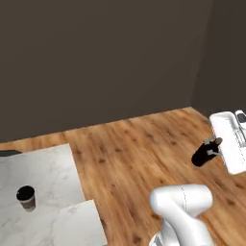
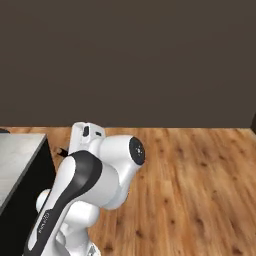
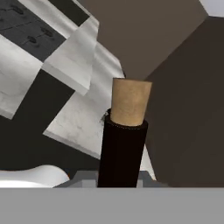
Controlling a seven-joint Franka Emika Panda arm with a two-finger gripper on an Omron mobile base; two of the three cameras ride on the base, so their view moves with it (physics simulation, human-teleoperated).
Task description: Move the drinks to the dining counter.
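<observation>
Wooden floorboards run warm and bare under the robot, with a dark wall behind. Nearest, low on the left, sits the marbled bench, and on it stands the brown paper cup with its dark lid, upright and alone, well apart from the arm. Further out to the right, the tool is held out over the floor, pressed together on the wine bottle; from the base the dark body shows slung at a tilt below the white hand. In the hand view the bottle's dark neck rises between the finger tips, topped by a tan cork, with marbled slabs and a black cooktop beyond. The grip seems to sit high, near the neck. I'd judge this bottle heavy for its width, rigid, smooth and prone to slip or swing when held so far from its weight; glass would not forgive a drop onto the floor. A hold lower on the body would steady it better, but as it is, slow travel and a gentle, upright set-down on the bench seem wise.
</observation>
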